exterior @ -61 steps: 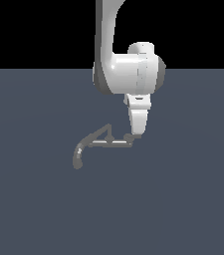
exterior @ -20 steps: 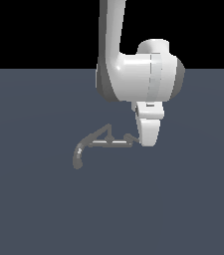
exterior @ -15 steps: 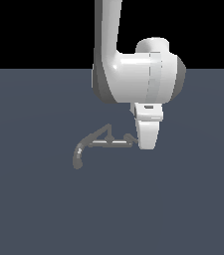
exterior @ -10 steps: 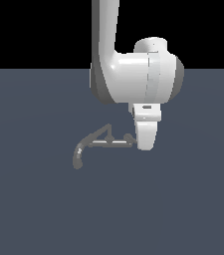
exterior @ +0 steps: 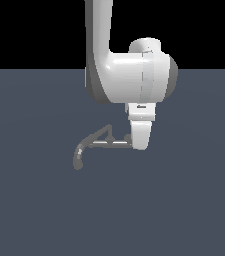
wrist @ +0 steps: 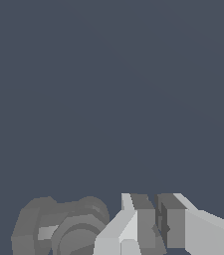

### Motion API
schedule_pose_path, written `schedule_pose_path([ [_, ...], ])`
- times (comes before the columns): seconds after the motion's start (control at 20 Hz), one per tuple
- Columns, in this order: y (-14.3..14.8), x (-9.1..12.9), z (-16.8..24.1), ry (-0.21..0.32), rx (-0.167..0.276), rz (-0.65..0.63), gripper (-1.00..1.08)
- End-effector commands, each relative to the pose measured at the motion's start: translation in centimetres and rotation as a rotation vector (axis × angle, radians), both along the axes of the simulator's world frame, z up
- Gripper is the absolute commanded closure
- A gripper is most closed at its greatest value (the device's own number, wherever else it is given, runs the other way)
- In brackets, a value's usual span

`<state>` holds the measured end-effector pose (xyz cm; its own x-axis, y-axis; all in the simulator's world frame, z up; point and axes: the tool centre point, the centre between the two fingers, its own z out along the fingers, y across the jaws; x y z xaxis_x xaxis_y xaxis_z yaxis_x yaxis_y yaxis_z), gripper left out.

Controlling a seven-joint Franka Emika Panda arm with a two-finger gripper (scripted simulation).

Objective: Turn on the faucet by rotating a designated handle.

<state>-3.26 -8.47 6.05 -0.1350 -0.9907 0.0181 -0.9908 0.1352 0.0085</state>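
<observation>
Working across the exterior view from its left: the faucet sits on the dark grey worktop, its thick curved spout drooping at the exterior view's left end. Next comes the longer slanted lever rising to a peak, then the thin shiny bar running level toward the exterior view's right. That bar ends right at the pincer, which hangs below the arm's bulky white wrist and appears to touch or cover the fixture's right end.

I cannot pick out the handle itself in the exterior view; I judge it lies behind or against the pincer tip, at the faucet's right end.

In the wrist view, the two grey pads stand nearly together with only a thin dark slit between them and nothing held there. A chunky grey part of the fixture sits just beside them, outside the slit. I read the pincer as closed, or all but closed, and empty.

My judgement of the step: this is a push, not a grasp. To do it well I would keep the closed fingers pressed against the stubby lever's flat side, sweep along its arc about the pivot, and avoid catching the bar.
</observation>
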Motion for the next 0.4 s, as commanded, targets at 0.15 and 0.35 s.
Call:
schedule_pose_path([
  [0.15, 4.5, 2.2, 0.0, -0.008, 0.013, 0.054, 1.08],
  [0.35, 6.2, 3.1, 0.0, -0.01, 0.017, 0.07, 1.08],
])
